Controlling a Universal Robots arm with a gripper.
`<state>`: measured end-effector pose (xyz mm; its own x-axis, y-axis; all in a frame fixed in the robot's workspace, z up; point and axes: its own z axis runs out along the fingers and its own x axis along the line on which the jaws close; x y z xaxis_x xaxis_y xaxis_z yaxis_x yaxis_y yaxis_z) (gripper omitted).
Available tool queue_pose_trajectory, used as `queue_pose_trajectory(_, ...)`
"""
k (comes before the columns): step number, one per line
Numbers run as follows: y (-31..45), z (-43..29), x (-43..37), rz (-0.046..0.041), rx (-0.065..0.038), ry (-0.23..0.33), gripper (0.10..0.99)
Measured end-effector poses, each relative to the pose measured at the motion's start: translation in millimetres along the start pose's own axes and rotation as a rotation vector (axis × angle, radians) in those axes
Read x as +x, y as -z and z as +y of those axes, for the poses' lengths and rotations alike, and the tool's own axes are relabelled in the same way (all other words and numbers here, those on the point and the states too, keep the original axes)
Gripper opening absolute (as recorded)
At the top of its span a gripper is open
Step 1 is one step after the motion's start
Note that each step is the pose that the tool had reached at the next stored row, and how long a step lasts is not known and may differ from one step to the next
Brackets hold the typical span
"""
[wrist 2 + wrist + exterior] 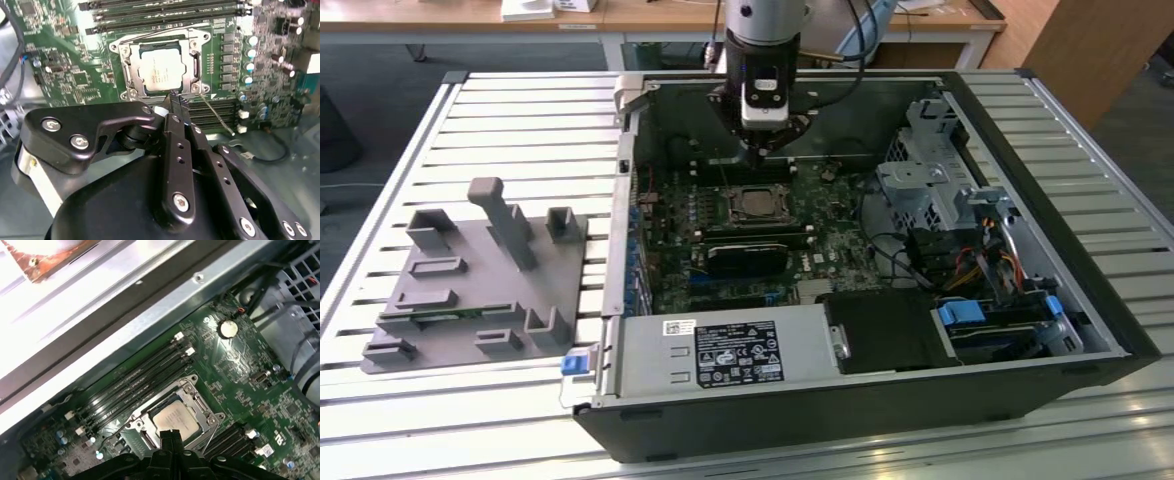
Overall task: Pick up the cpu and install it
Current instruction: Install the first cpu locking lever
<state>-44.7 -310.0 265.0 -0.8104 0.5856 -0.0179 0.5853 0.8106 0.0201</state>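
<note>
The cpu (751, 204) is a silvery square chip lying flat inside the metal-framed socket (125, 65) on the green motherboard; it shows in both wrist views (159, 72) (175, 420). My gripper (767, 152) hangs over the open computer case, just behind the socket in the exterior view. In both wrist views the black fingertips (174, 100) (169, 436) are pressed together at the socket's edge, apart from the chip. The gripper is shut with nothing in it.
Memory slots (135, 380) flank the socket. A thin socket lever (216, 114) sticks out beside it. A black heatsink (744, 258), power supply (720, 352) and drive cages (947, 200) fill the case. A grey tray (474, 290) with upright holders lies at the exterior view's left.
</note>
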Motion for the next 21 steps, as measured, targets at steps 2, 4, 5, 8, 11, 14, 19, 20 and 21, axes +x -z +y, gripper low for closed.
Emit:
queue_pose_trajectory(2,-0.4,0.0,0.0,0.0007,-0.001,0.038,0.106)
queue_pose_trajectory(4,-0.7,0.0,0.0,0.0015,-0.001,0.074,0.106)
queue_pose_trajectory(5,-0.9,0.0,0.0,0.0018,-0.002,0.091,0.106)
queue_pose_trajectory(8,-1.0,0.0,0.1,0.0027,-0.002,0.134,0.106)
queue_pose_trajectory(11,-1.3,-0.1,0.1,0.0032,-0.003,0.160,0.106)
queue_pose_trajectory(14,-1.6,-0.1,0.1,0.0042,-0.004,0.210,0.106)
queue_pose_trajectory(19,-2.0,-0.1,0.1,0.0060,-0.005,0.299,0.106)
queue_pose_trajectory(20,-2.1,-0.1,0.1,0.0064,-0.006,0.318,0.106)
queue_pose_trajectory(21,-2.2,-0.1,0.1,0.0068,-0.006,0.336,0.106)
